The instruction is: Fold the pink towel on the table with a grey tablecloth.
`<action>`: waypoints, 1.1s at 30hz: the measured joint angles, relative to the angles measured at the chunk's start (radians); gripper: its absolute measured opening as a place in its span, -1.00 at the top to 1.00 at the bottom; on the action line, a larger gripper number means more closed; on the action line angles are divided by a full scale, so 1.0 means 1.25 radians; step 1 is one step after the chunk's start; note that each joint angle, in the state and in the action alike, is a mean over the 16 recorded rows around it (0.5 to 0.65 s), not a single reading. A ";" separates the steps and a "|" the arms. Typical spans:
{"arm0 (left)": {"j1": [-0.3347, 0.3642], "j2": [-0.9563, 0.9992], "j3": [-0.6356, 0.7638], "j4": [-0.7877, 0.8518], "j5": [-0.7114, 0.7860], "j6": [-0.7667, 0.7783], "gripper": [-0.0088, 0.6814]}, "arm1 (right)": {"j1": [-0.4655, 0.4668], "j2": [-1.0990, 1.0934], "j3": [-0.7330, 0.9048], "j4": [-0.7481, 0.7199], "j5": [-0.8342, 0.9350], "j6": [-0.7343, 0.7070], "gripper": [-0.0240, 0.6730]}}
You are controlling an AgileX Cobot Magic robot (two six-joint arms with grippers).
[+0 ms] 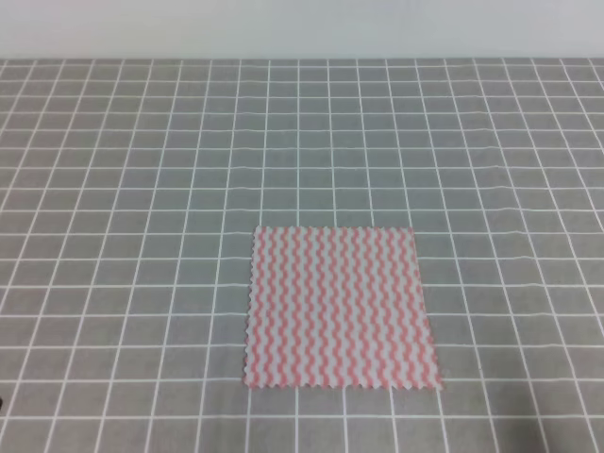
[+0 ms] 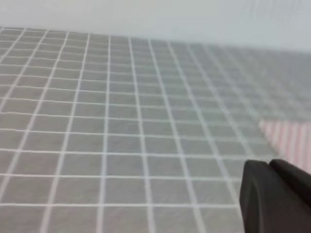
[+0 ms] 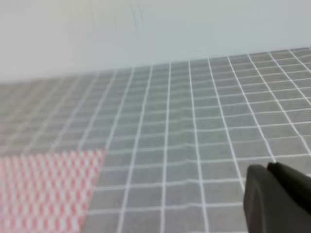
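Observation:
The pink towel [image 1: 342,308] lies flat and unfolded on the table with a grey tablecloth [image 1: 142,170], a little right of centre and near the front edge. Its wavy pink-and-white stripes run front to back. No gripper appears in the exterior high view. In the left wrist view a strip of the towel [image 2: 289,138] shows at the right edge, and only one dark finger [image 2: 272,196] of my left gripper sits in the lower right corner. The right wrist view has the towel's corner [image 3: 46,189] at lower left and one dark finger [image 3: 277,199] at lower right, well apart from the cloth.
The gridded cloth runs back to a pale wall [image 1: 302,28] along the far edge. Slight wrinkles cross the cloth behind the towel [image 3: 189,141].

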 joint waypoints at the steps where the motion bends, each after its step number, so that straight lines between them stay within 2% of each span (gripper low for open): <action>1: 0.000 0.000 0.000 -0.016 -0.004 0.000 0.98 | 0.000 0.000 0.000 0.006 -0.007 0.000 0.98; 17: 0.000 0.000 0.000 -0.097 -0.033 0.011 0.98 | 0.000 0.000 0.000 0.098 -0.061 0.000 0.98; 29: 0.000 -0.001 0.000 -0.379 -0.122 -0.024 0.98 | 0.000 -0.003 0.002 0.392 -0.103 -0.001 0.98; 33: 0.000 -0.001 0.000 -0.433 -0.141 -0.027 0.98 | 0.000 -0.003 0.002 0.459 -0.108 -0.001 0.98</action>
